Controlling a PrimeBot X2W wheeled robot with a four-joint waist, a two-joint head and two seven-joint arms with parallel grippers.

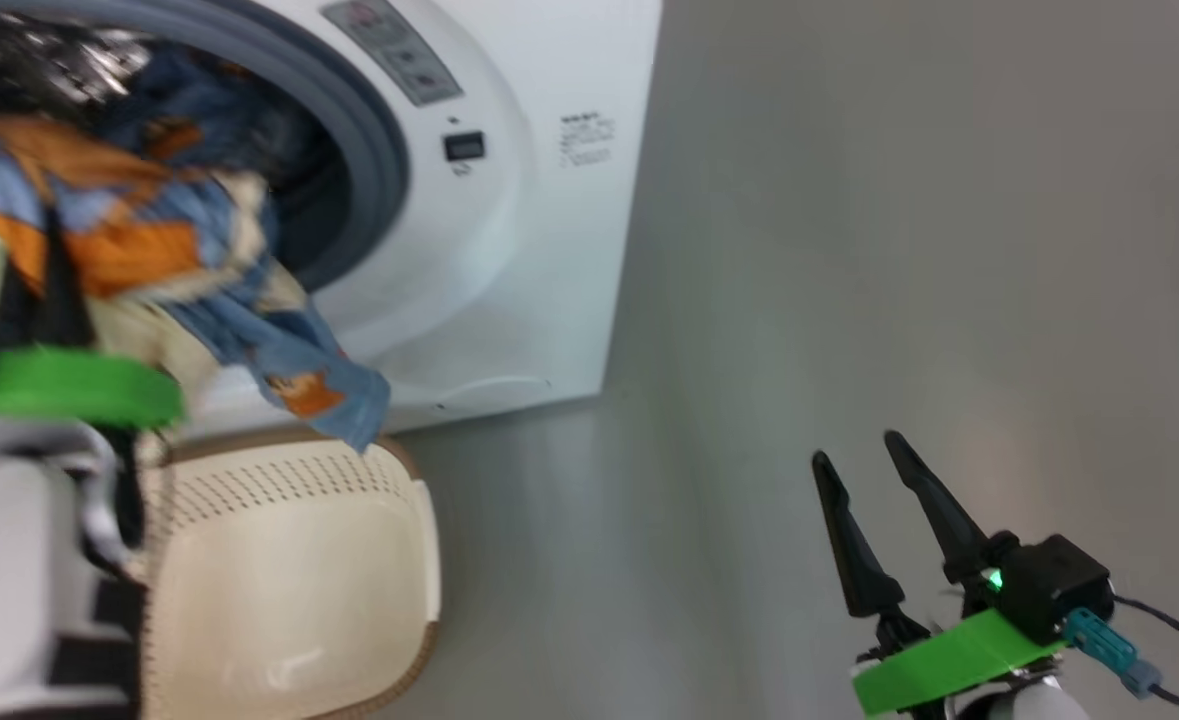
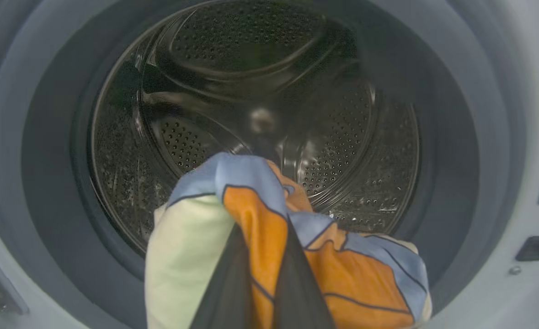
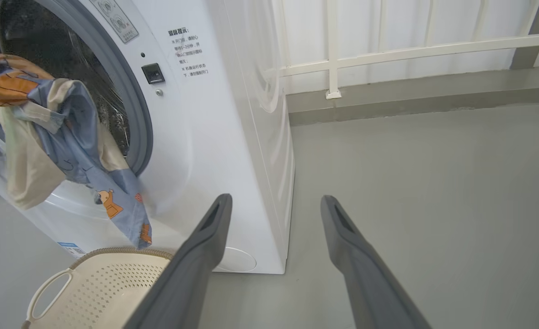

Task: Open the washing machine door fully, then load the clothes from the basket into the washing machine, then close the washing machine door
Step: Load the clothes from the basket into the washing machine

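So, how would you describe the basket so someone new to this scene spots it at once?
Find the big white washing machine with its round open mouth. On the grey floor just in front of it, under the dangling blue-and-orange clothes, sits the basket. It is low, cream plastic, dotted with small holes, with a brown woven-look rim and a loop handle.

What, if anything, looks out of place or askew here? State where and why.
Only the clothes: clamped in the left gripper in front of the drum, their long tail dangles outside the washing machine, down its front toward the basket. Nothing looks spilled or damaged.
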